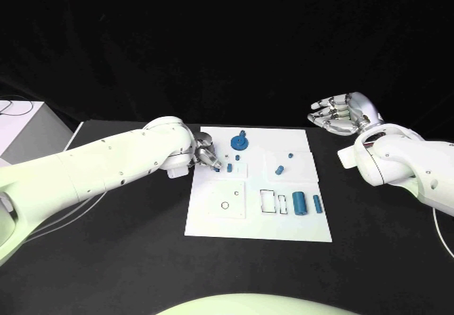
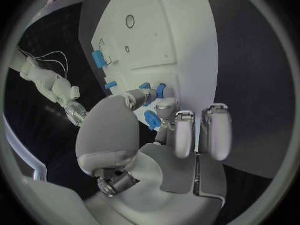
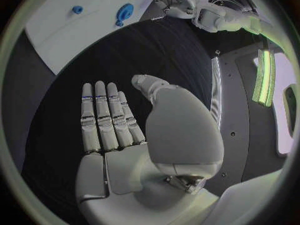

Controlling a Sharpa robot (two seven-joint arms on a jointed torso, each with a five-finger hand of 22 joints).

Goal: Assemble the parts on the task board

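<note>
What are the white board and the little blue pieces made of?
The task board looks like matte white plastic: flat and even, with no glare. The blue parts look like smooth moulded or printed plastic, uniform in colour. The left robot hand, near one of them, looks like silvery metal. These are guesses from looks alone.

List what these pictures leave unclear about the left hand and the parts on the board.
- Head view: the left hand fingertips hide whether they pinch the small blue part.
- Left wrist view: the thumb covers the parts under the hand.
- Head view: the task board outlines are too small to read.
</note>
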